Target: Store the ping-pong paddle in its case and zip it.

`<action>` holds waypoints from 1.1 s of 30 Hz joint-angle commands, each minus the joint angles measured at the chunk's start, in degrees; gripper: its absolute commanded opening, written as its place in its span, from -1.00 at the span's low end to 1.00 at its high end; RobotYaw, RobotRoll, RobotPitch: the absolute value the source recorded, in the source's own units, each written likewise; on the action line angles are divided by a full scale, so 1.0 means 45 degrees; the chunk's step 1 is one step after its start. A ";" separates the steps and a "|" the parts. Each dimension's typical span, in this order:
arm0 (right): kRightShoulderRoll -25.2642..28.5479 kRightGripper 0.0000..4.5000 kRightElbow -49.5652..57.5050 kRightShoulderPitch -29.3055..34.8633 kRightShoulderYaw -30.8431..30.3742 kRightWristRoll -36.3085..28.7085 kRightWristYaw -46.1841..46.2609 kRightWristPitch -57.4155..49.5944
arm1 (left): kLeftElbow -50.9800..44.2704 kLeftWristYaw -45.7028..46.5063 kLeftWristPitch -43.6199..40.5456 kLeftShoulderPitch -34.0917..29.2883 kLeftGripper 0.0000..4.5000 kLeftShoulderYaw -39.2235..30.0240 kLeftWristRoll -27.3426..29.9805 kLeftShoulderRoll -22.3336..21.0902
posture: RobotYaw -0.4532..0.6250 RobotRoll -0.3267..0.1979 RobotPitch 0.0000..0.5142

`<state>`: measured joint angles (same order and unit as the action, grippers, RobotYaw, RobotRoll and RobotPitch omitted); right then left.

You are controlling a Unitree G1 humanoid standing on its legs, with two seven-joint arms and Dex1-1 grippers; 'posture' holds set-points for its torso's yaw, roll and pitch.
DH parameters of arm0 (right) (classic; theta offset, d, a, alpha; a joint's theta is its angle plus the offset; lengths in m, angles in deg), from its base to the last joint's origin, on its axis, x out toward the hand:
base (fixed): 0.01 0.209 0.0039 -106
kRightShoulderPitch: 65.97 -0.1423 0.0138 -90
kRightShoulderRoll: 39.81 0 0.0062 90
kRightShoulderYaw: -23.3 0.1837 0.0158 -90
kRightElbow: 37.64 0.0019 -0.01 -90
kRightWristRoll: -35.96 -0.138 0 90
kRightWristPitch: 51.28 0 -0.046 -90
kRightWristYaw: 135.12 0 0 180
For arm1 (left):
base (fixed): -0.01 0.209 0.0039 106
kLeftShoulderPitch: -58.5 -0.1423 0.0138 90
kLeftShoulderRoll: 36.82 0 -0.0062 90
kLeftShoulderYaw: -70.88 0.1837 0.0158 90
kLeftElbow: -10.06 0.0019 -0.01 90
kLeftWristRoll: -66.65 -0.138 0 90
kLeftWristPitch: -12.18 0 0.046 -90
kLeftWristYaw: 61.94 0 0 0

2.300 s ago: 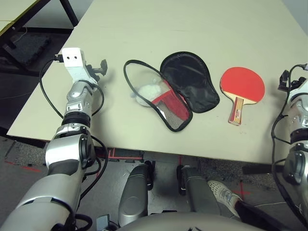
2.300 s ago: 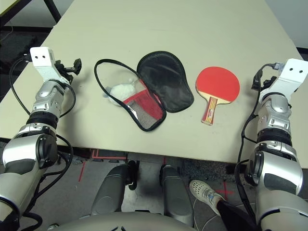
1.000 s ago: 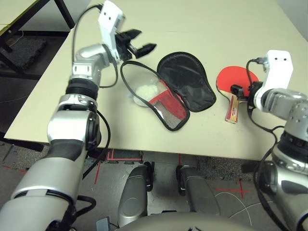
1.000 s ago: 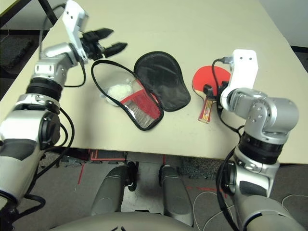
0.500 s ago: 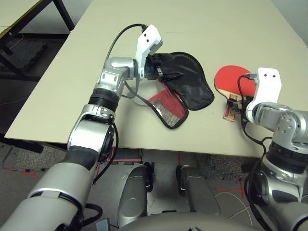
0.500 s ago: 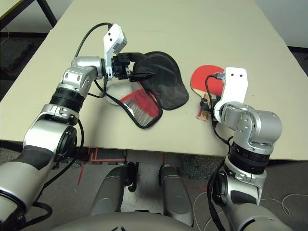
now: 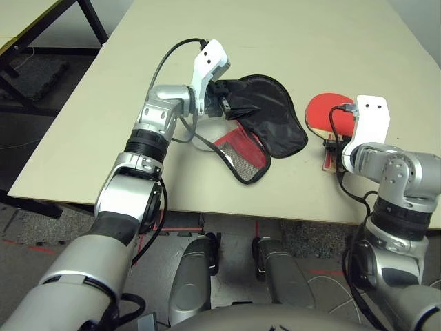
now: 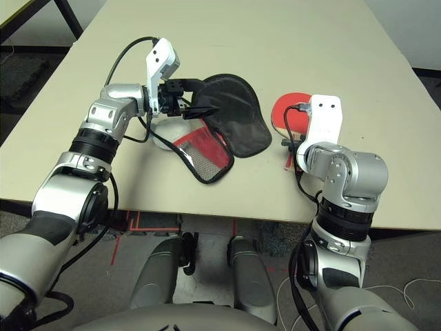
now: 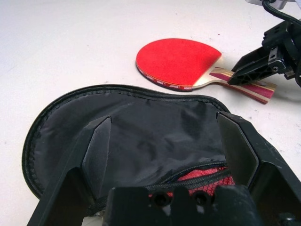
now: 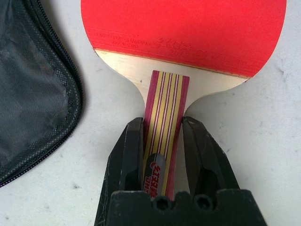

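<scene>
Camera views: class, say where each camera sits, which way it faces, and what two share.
Left and right eye: on the head, facing forward and down at the table; both forearms show.
Left wrist: faces the open case; its own claw shows.
Right wrist: faces the paddle's handle; its own claw shows.
Both wrists share case and paddle.

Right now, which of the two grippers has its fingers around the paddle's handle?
The right gripper, fingers astride the striped handle; the left gripper is open over the case.
</scene>
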<state>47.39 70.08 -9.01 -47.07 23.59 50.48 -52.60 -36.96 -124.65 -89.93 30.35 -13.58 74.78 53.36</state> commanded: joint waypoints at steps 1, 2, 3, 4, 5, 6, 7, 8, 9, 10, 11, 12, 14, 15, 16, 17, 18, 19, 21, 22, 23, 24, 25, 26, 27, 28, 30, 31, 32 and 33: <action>-0.0144 -0.51 -0.0416 -0.0008 0.0157 0.0349 -0.0031 -0.0261 | -0.0309 0.0067 -0.0142 -0.0271 1.00 -0.0028 0.0033 -0.0064 | -0.20 0.25 -0.24; -0.0120 -0.51 -0.0341 -0.0144 0.0204 0.0420 -0.0038 -0.0261 | -0.0318 0.0089 -0.0141 -0.0277 1.00 -0.0036 0.0037 -0.0073 | -0.20 0.25 -0.24; -0.0015 -0.51 -0.0237 -0.0344 0.0229 0.0496 -0.0053 -0.0261 | -0.0311 0.0111 -0.0131 -0.0273 1.00 -0.0052 0.0042 -0.0080 | -0.21 0.25 -0.24; 0.0094 -0.51 -0.0126 -0.0570 0.0254 0.0575 -0.0060 -0.0261 | -0.0297 0.0136 -0.0116 -0.0264 1.00 -0.0074 0.0050 -0.0087 | -0.21 0.25 -0.24; 0.0220 -0.51 -0.0015 -0.0968 0.0302 0.0635 -0.0066 -0.0261 | -0.0257 0.0162 -0.0083 -0.0242 1.00 -0.0094 0.0049 -0.0089 | -0.21 0.25 -0.24; 0.0301 -0.51 0.0036 -0.1239 0.0331 0.0688 -0.0089 -0.0261 | -0.0222 0.0181 -0.0059 -0.0222 1.00 -0.0105 0.0046 -0.0085 | -0.22 0.25 -0.24; 0.0368 -0.51 0.0036 -0.1482 0.0354 0.0722 -0.0122 -0.0261 | -0.0201 0.0197 -0.0041 -0.0210 1.00 -0.0115 0.0043 -0.0076 | -0.22 0.25 -0.24; 0.0456 -0.52 0.0014 -0.1702 0.0340 0.0743 -0.0162 -0.0261 | -0.0179 0.0209 -0.0027 -0.0196 1.00 -0.0126 0.0044 -0.0063 | -0.22 0.25 -0.25; 0.0564 -0.53 -0.0013 -0.1968 0.0289 0.0761 -0.0209 -0.0261 | -0.0156 0.0221 -0.0003 -0.0177 1.00 -0.0136 0.0046 -0.0044 | -0.22 0.25 -0.25; 0.0667 -0.54 -0.0042 -0.2264 0.0226 0.0763 -0.0263 -0.0261 | -0.0138 0.0231 0.0015 -0.0156 1.00 -0.0146 0.0052 -0.0021 | -0.22 0.25 -0.25; 0.0731 -0.54 -0.0066 -0.2456 0.0181 0.0773 -0.0308 -0.0261 | -0.0126 0.0237 0.0025 -0.0142 1.00 -0.0154 0.0053 -0.0005 | -0.22 0.25 -0.25; 0.0825 -0.54 -0.0097 -0.2757 0.0054 0.0736 -0.0409 -0.0261 | -0.0093 0.0248 0.0059 -0.0113 1.00 -0.0159 0.0049 0.0023 | -0.23 0.25 -0.26; 0.0960 -0.54 -0.0146 -0.3125 -0.0241 0.0637 -0.0637 -0.0261 | -0.0020 0.0273 0.0100 -0.0057 1.00 -0.0181 0.0049 0.0067 | -0.23 0.25 -0.26; 0.1027 -0.54 -0.0129 -0.3252 -0.0504 0.0483 -0.0891 -0.0168 | 0.0009 0.0289 0.0125 -0.0032 1.00 -0.0195 0.0048 0.0083 | -0.23 0.25 -0.26; 0.1066 -0.54 -0.0121 -0.3309 -0.0678 0.0393 -0.1077 -0.0096 | 0.0032 0.0297 0.0144 -0.0017 1.00 -0.0204 0.0046 0.0090 | -0.23 0.25 -0.27; 0.1077 -0.54 -0.0120 -0.3346 -0.0805 0.0370 -0.1194 -0.0142 | 0.0052 0.0301 0.0159 -0.0006 1.00 -0.0215 0.0047 0.0095 | -0.23 0.25 -0.27; 0.0967 -0.54 -0.0106 -0.3269 -0.1168 0.0132 -0.1521 -0.0122 | 0.0073 0.0325 0.0191 0.0009 1.00 -0.0236 0.0051 0.0100 | -0.23 0.25 -0.27; 0.0835 -0.54 -0.0112 -0.3192 -0.1390 0.0046 -0.1655 -0.0186 | 0.0097 0.0340 0.0209 0.0025 1.00 -0.0254 0.0052 0.0104 | -0.22 0.25 -0.27; 0.0692 -0.54 -0.0151 -0.3128 -0.1903 -0.0167 -0.2047 -0.0077 | 0.0129 0.0352 0.0236 0.0043 1.00 -0.0280 0.0049 0.0107 | -0.21 0.25 -0.27; 0.0623 -0.54 -0.0206 -0.3159 -0.2134 -0.0262 -0.2227 0.0027 | 0.0133 0.0348 0.0242 0.0047 1.00 -0.0289 0.0048 0.0096 | -0.21 0.25 -0.28; 0.0560 -0.54 -0.0280 -0.3192 -0.2358 -0.0382 -0.2444 0.0178 | 0.0123 0.0342 0.0246 0.0045 1.00 -0.0295 0.0050 0.0080 | -0.20 0.25 -0.28; 0.0511 -0.54 -0.0387 -0.3214 -0.2573 -0.0445 -0.2603 0.0300 | 0.0100 0.0344 0.0236 0.0042 1.00 -0.0310 0.0060 0.0059 | -0.20 0.25 -0.29; 0.0500 -0.54 -0.0534 -0.3228 -0.2767 -0.0453 -0.2709 0.0450 | 0.0084 0.0358 0.0237 0.0041 1.00 -0.0324 0.0061 0.0033 | -0.19 0.25 -0.29; 0.0503 -0.54 -0.0691 -0.3229 -0.2931 -0.0461 -0.2817 0.0612 | 0.0063 0.0370 0.0239 0.0039 1.00 -0.0332 0.0057 0.0008 | -0.18 0.25 -0.29; 0.0550 -0.54 -0.0852 -0.3209 -0.3129 -0.0467 -0.2934 0.0786 | 0.0028 0.0381 0.0220 0.0037 1.00 -0.0349 0.0066 -0.0018 | -0.18 0.25 -0.29; 0.0593 -0.54 -0.0965 -0.3190 -0.3279 -0.0479 -0.3029 0.0926 | -0.0004 0.0397 0.0200 0.0035 1.00 -0.0369 0.0078 -0.0040 | -0.16 0.25 -0.29; 0.0572 -0.54 -0.1151 -0.3111 -0.3458 -0.0540 -0.3208 0.1090 | -0.0102 0.0420 0.0134 0.0026 1.00 -0.0419 0.0111 -0.0093 | -0.15 0.25 -0.29; 0.0576 -0.54 -0.1230 -0.3039 -0.3559 -0.0547 -0.3287 0.1188 | -0.0166 0.0429 0.0078 0.0023 1.00 -0.0452 0.0132 -0.0124 | -0.13 0.25 -0.28; 0.0588 -0.54 -0.1326 -0.2933 -0.3671 -0.0569 -0.3402 0.1328 | -0.0244 0.0435 0.0003 0.0023 1.00 -0.0489 0.0153 -0.0162 | -0.13 0.25 -0.28; 0.0592 -0.54 -0.1417 -0.2821 -0.3751 -0.0575 -0.3485 0.1445 | -0.0317 0.0432 -0.0070 0.0026 1.00 -0.0525 0.0173 -0.0203 | -0.12 0.25 -0.27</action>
<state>49.65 64.12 -22.91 -63.17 21.48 35.67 -47.59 -36.95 -122.63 -89.45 30.23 -15.80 74.92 52.74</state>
